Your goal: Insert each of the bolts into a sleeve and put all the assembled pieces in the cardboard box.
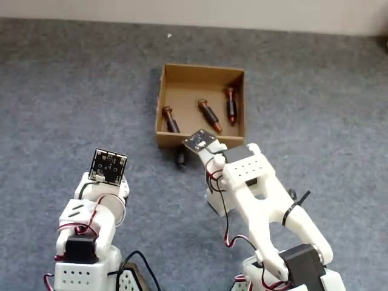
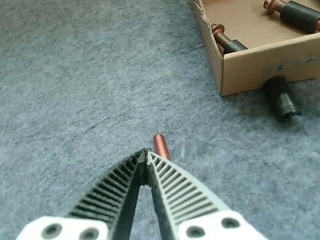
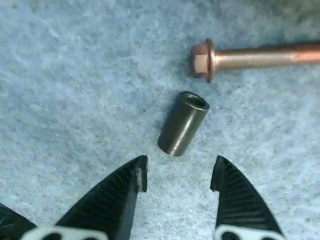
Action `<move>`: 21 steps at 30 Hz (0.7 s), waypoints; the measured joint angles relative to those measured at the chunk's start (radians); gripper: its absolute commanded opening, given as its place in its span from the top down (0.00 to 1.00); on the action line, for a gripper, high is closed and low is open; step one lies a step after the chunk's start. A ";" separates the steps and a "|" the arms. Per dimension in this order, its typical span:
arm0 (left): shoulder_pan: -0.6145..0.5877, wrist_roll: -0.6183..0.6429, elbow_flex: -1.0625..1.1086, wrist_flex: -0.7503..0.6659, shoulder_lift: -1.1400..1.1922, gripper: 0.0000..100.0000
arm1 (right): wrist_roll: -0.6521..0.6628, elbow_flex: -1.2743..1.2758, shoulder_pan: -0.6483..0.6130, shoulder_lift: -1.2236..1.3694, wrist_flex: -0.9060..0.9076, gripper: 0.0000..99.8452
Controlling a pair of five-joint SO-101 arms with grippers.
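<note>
Shows right gripper (image 3: 177,171) part open near a loose sleeve (image 3: 183,123) lying by a bolt (image 3: 250,57) just below the box (image 1: 160,103) at centre frame, left gripper (image 2: 147,156) pinched shut at lower left, three assembled pieces (image 1: 209,115) inside the box.

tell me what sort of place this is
Likely a robot-manipulation test bench: a small left arm and right arm at a grey carpeted surface, and a cardboard box holding bolt-and-sleeve assemblies.

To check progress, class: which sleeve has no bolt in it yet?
The dark sleeve on the carpet outside the cardboard box, by the open right pincer; the three boxed ones hold bolts.
</note>
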 measured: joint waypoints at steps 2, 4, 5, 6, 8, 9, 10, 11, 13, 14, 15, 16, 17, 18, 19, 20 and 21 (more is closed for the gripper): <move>0.000 0.000 0.000 0.000 0.000 0.99 | 0.000 0.015 0.002 0.000 -0.028 0.81; 0.000 0.000 0.000 0.000 0.000 0.99 | 0.000 0.063 0.003 0.000 -0.074 0.81; 0.000 0.000 0.000 0.000 0.000 0.99 | -0.002 0.087 0.005 0.000 -0.109 0.81; 0.000 0.000 0.000 0.000 0.000 0.99 | -0.021 0.109 0.005 0.000 -0.140 0.81; 0.000 0.000 0.000 0.000 0.000 0.99 | -0.068 0.146 0.005 0.000 -0.206 0.81; 0.000 0.000 0.000 0.000 0.000 0.99 | -0.089 0.158 0.005 0.000 -0.233 0.81; 0.000 0.000 0.000 0.000 0.000 0.99 | -0.107 0.167 0.005 0.000 -0.261 0.81; 0.000 0.000 0.000 0.000 0.000 0.99 | -0.123 0.172 0.005 0.000 -0.282 0.82; 0.000 0.000 0.000 0.000 0.000 0.99 | -0.149 0.180 0.005 0.000 -0.322 0.85; 0.000 0.000 0.000 0.000 0.000 0.99 | -0.163 0.192 0.005 0.000 -0.341 0.87; 0.000 0.000 0.000 0.000 0.000 0.99 | -0.172 0.201 0.005 0.000 -0.361 0.89; 0.000 0.000 0.000 0.000 0.000 0.99 | -0.180 0.212 0.009 -0.002 -0.381 0.91; 0.000 0.000 0.000 0.000 0.000 0.99 | -0.187 0.222 0.011 -0.005 -0.404 0.92; 0.000 0.000 0.000 0.000 0.000 0.99 | -0.192 0.235 0.012 -0.011 -0.427 0.92; 0.000 0.000 0.000 0.000 0.000 0.99 | -0.195 0.245 0.014 -0.015 -0.446 0.92; 0.000 0.000 0.000 0.000 0.000 0.99 | -0.195 0.258 0.015 -0.028 -0.462 0.93; 0.000 0.000 0.000 0.000 0.000 0.99 | -0.196 0.270 0.015 -0.035 -0.471 0.93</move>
